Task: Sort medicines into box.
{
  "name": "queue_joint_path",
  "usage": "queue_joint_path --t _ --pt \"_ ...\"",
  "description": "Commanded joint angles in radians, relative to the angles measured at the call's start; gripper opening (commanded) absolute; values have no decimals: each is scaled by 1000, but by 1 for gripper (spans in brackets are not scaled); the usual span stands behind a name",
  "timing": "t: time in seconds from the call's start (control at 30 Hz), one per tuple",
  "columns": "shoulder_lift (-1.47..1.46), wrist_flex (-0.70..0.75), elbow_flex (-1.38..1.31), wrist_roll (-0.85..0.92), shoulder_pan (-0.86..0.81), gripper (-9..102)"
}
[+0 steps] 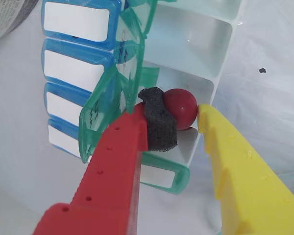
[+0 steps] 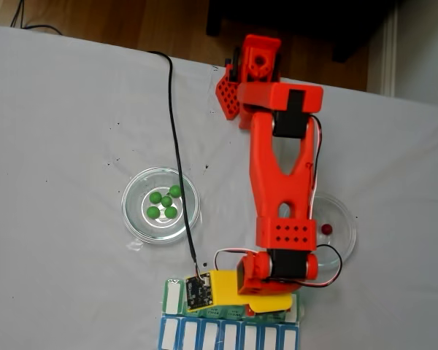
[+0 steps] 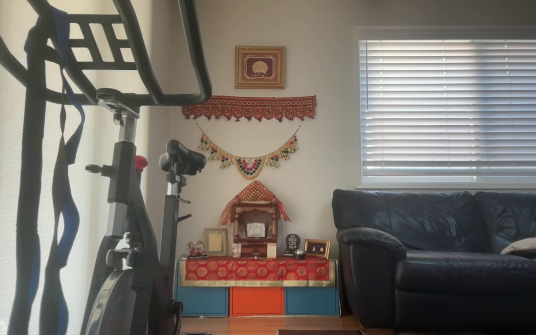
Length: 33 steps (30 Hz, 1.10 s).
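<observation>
Claw (image 1: 172, 122) parted, red ball (image 1: 180, 108) against its foam pad — open wider, squarely over box (image 1: 206, 54) compartment.

A: State the gripper (image 1: 172, 128) condition in the wrist view
B: Red finger (image 1: 118, 161) with a dark foam pad (image 1: 159, 122) on the left, yellow finger (image 1: 240, 161) on the right, jaws apart. A dark red ball (image 1: 182, 107) lies between them, touching the pad; it also reaches the yellow tip

A: Location of the ball?
B: Over an open white compartment (image 1: 191, 85) of the box, its green lid (image 1: 112, 105) raised. The blue-lidded row (image 1: 76, 58) runs along the box's left edge
</observation>
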<state>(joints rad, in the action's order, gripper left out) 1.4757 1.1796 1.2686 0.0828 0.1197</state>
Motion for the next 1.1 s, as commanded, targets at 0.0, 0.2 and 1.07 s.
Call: queue_joint_path --t 0.0,0.2,1.07 --pt "11 18 -117 -3 21 17" --pt "9 29 -121 -2 20 19" --pt "388 48 190 32 67 2"
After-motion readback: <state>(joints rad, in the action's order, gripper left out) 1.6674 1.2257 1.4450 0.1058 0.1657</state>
